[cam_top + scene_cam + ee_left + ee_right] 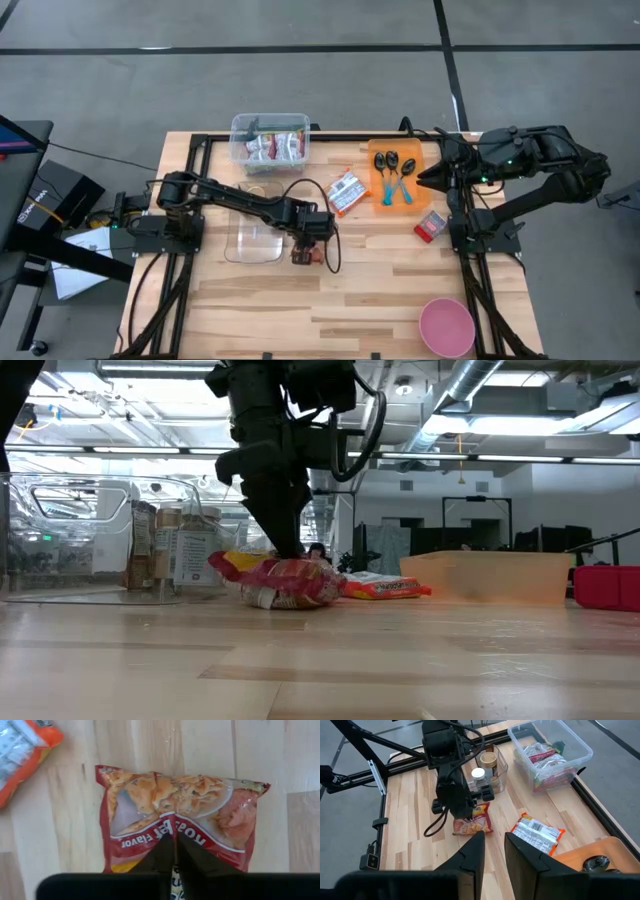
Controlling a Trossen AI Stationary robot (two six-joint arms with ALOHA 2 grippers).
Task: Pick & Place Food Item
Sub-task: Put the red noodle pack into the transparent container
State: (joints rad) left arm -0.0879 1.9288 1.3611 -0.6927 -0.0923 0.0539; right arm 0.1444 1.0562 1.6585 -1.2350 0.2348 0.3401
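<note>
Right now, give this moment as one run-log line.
left gripper: shut on noodle packet | packet: on table | right gripper: waiting above orange tray

Noodle packet (pixel 175 822): red, orange-yellow noodle photo, white lettering. Second packet (pixel 347 192): orange edges, white-grey centre. Tray (pixel 380 186): orange. Bowl (pixel 446 327): pink. Box (pixel 431 227): red. Table (pixel 400 290): pale wood planks.
</note>
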